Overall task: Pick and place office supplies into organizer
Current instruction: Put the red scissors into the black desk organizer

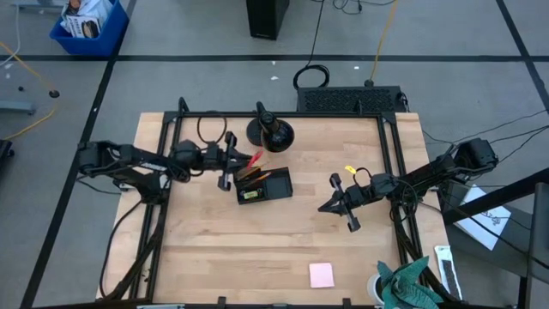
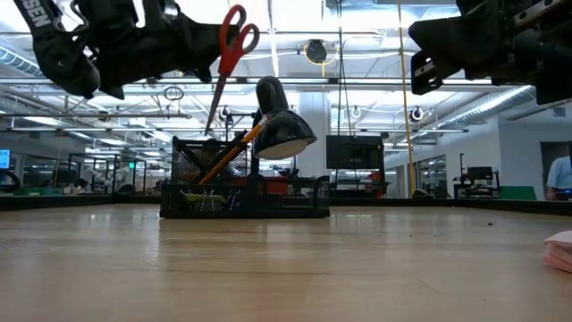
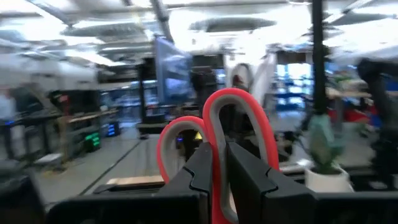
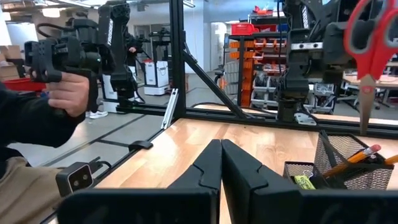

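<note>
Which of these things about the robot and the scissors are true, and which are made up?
1. The left gripper is holding the red-handled scissors. True.
2. The scissors are lying flat on the table. False: in the low view they hang in the air above the organizer, blades pointing down.
3. The pink sticky-note pad is inside the organizer. False: it lies on the table, far from the organizer, near the front edge.
4. The right gripper is shut and holds nothing. True.
5. An orange pencil leans in the organizer. True.
</note>
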`<control>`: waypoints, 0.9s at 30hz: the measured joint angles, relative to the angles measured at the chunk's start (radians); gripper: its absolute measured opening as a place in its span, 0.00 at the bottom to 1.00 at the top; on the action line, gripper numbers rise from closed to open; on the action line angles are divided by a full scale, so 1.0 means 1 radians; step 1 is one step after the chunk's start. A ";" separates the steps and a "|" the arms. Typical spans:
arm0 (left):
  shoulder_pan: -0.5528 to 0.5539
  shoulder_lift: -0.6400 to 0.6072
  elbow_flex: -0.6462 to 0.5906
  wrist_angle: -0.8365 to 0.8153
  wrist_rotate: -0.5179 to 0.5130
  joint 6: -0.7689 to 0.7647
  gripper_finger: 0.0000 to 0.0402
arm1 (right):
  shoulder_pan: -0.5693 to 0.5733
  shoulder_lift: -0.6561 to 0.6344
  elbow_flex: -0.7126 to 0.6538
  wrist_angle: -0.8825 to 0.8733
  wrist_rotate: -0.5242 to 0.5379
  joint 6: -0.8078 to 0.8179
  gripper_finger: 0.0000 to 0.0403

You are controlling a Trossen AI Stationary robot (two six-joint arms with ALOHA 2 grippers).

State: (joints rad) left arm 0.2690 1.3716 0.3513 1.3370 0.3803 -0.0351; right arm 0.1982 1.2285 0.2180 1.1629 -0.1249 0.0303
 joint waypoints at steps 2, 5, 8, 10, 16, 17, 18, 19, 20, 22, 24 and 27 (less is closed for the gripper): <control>-0.023 0.000 0.000 -0.008 -0.044 -0.012 0.09 | 0.000 0.000 0.000 0.005 0.001 -0.007 0.01; -0.052 0.000 0.000 -0.061 -0.080 -0.001 0.09 | 0.000 0.000 0.000 0.008 0.027 -0.013 0.01; -0.067 0.000 -0.001 -0.110 -0.137 0.014 0.09 | 0.000 0.000 0.000 0.008 0.074 -0.013 0.01; -0.069 0.012 -0.001 -0.100 -0.154 0.014 0.09 | 0.000 0.000 0.000 0.007 0.096 -0.013 0.01; -0.069 0.093 -0.001 -0.079 -0.224 0.007 0.09 | 0.000 0.000 0.000 0.020 0.099 -0.016 0.01; -0.069 0.114 -0.001 -0.066 -0.230 0.001 0.09 | 0.000 0.000 0.000 0.025 0.099 -0.016 0.01; -0.067 0.136 -0.001 -0.046 -0.236 -0.002 0.09 | 0.000 0.000 0.000 0.033 0.099 -0.016 0.01; -0.064 0.157 -0.001 -0.021 -0.239 -0.008 0.09 | 0.000 0.000 0.000 0.038 0.099 -0.016 0.01; -0.060 0.175 -0.001 0.002 -0.241 -0.015 0.09 | 0.000 0.000 0.000 0.039 0.099 -0.016 0.01; -0.054 0.211 -0.001 0.046 -0.246 -0.026 0.09 | 0.000 0.000 0.000 0.038 0.099 -0.016 0.01; -0.054 0.243 -0.001 0.081 -0.258 -0.032 0.09 | 0.000 0.000 0.000 0.038 0.099 -0.015 0.01; -0.054 0.278 -0.001 0.104 -0.279 -0.039 0.09 | 0.000 0.000 0.000 0.038 0.099 -0.007 0.01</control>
State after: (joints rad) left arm 0.2150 1.6494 0.3504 1.4406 0.1017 -0.0742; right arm 0.1982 1.2285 0.2180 1.2007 -0.0264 0.0231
